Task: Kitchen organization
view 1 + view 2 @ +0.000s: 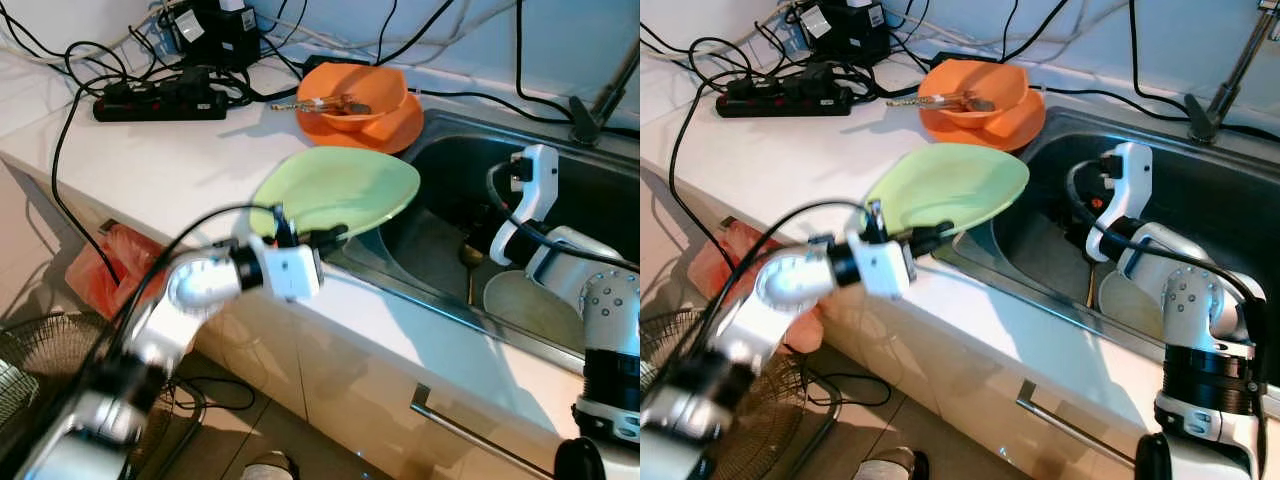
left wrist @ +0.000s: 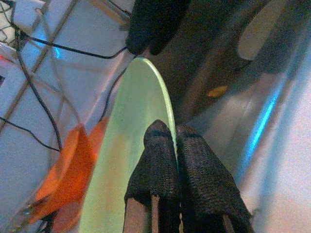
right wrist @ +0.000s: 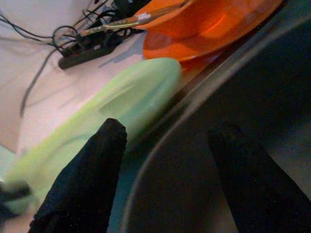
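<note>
Pinched at its near rim by the left gripper [image 1: 335, 236], fingers clenched tight on either face of the edge: the green plate [image 1: 340, 188], at the centre of the left eye frame, lifted off the white surface [image 1: 150, 160] and tilted, its far edge reaching toward the sink [image 1: 600, 190] at right. Long axis running left to right, toward the sink. From the left wrist, seen nearly edge-on, thin rim straight ahead between the two black fingers [image 2: 160, 170].

Above the sink basin at centre right, the right gripper [image 3: 165, 160], released, fingers spread wide and holding nothing, pointing back toward the plate's far edge. Nearer to that far edge than to anything else; plate just beside it, apparently not touching. Likely hinge of the coming move: far rim lying directly ahead of the spread right fingers, so a handover or a lowering into the basin, judging by the layout.

Plate itself: pale green, shallow, smooth, round, no visible food. Behind it at upper centre, an orange bowl [image 1: 352, 100] on an orange plate, cutlery resting across it. In the sink bottom at lower right, another pale dish [image 1: 530, 305].
</note>
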